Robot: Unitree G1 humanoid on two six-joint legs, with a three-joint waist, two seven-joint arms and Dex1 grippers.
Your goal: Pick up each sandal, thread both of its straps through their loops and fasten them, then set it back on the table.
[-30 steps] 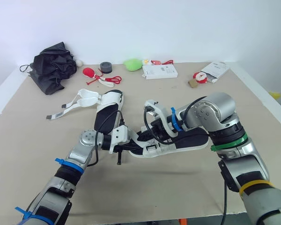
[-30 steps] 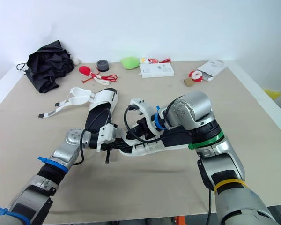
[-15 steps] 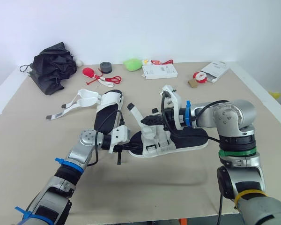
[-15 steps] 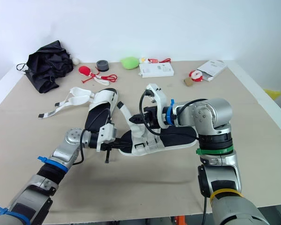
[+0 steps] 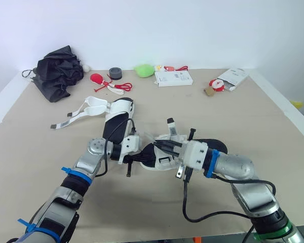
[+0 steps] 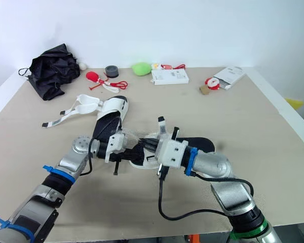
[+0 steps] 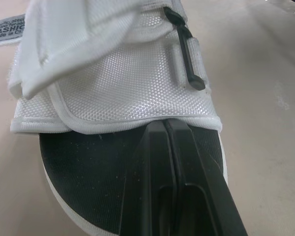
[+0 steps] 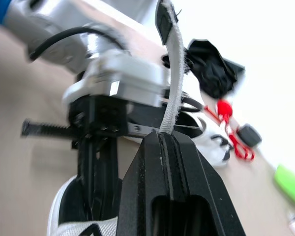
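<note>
A white sandal with a black insole (image 5: 213, 146) lies in the middle of the table. My left gripper (image 5: 143, 156) is shut on its toe end, and its fingers (image 7: 163, 147) press on the black insole at the edge of the white upper (image 7: 113, 78). My right gripper (image 5: 157, 144) comes in low from the near right and is shut on a white strap (image 8: 171, 98) of this sandal. The strap's black-tipped end (image 5: 170, 123) sticks up. A second sandal (image 5: 117, 117) lies behind them with its straps (image 5: 86, 109) spread open to the left.
Along the far edge lie a black bundle of fabric (image 5: 55, 72), red string items (image 5: 109, 84), a dark tape roll (image 5: 115, 73), a green object (image 5: 143, 69), a white box (image 5: 173, 77) and a packet (image 5: 232, 77). My right arm's black cable (image 5: 202, 215) loops over the near table.
My right arm has swung from the right of the sandal to the near side, still gripping the strap. The left gripper has kept its place on the toe end.
</note>
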